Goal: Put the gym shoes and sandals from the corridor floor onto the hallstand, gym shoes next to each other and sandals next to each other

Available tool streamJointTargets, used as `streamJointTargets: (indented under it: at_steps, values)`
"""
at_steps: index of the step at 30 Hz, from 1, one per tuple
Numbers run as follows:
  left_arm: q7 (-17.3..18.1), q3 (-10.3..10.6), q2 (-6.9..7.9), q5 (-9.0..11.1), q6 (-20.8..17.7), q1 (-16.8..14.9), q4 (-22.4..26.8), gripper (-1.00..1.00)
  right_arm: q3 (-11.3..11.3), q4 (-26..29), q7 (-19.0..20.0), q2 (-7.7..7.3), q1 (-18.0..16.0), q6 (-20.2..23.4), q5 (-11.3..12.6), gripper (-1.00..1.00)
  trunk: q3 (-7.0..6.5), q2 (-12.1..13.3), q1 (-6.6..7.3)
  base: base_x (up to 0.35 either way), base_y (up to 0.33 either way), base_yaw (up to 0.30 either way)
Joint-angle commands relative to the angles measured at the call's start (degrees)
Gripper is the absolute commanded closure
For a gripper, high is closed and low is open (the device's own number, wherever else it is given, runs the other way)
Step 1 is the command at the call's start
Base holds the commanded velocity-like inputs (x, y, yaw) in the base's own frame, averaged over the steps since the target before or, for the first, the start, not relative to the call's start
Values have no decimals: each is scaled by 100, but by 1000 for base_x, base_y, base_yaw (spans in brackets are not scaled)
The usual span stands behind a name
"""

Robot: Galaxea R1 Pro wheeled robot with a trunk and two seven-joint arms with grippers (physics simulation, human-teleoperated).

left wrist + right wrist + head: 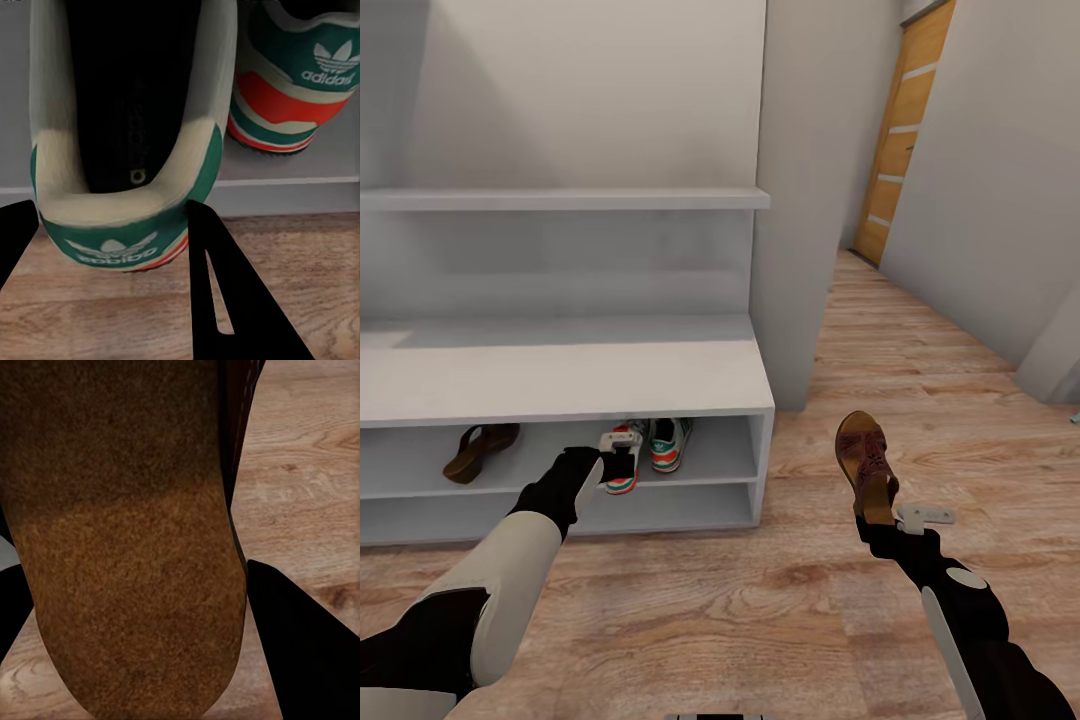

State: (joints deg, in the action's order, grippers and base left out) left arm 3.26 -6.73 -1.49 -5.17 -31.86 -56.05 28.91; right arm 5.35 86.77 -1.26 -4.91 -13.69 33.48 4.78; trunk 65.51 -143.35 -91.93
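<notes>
- While my left hand point(618, 462) is at the upper slot of the hallstand point(560, 380), its fingers are closed around the heel of one gym shoe point(622, 470), I think to slide it in beside the second gym shoe point(670, 445), which already stands on that shelf.
- My right hand point(890, 515) holds one sandal point(865, 462) by its heel end, clenched on it, with the toe pointing up and away from me; it hangs over the corridor floor point(880, 360), to the right of the rack.
- I judge I keep this sandal lifted so that it can go into the rack after the shoe; the other sandal point(480, 448) lies tilted at the left end of the same slot, well apart from the sneakers.
- From the left wrist view I see what the head view cannot show: the held shoe's green heel tab point(112, 247) between my dark fingers point(225, 300), and the neighbour shoe point(292, 82) just beside it.
- From the right wrist view the tan sole point(120, 547) of the sandal is very near, with the plank floor behind.
</notes>
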Motion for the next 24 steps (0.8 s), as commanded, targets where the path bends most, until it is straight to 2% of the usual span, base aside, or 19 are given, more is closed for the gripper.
streamJointTargets:
  at_steps: [1, 8, 24]
  values:
    - [34, -48, -9, -55, -26, -2, 10, 100, 2, 7, -15, -2, -3, 27, 49, 100, 5, -2, 1, 30, 0, 0]
    - [34, -48, -8, -55, 62, 1, 10, 100, 2, 7, -15, -1, -3, 27, 49, 100, 5, -2, 1, 77, 0, 0]
    - [34, -48, -9, -55, 265, 14, 5, 100, 2, 7, -15, -1, -3, 27, 49, 100, 5, -2, 1, 3, 0, 0]
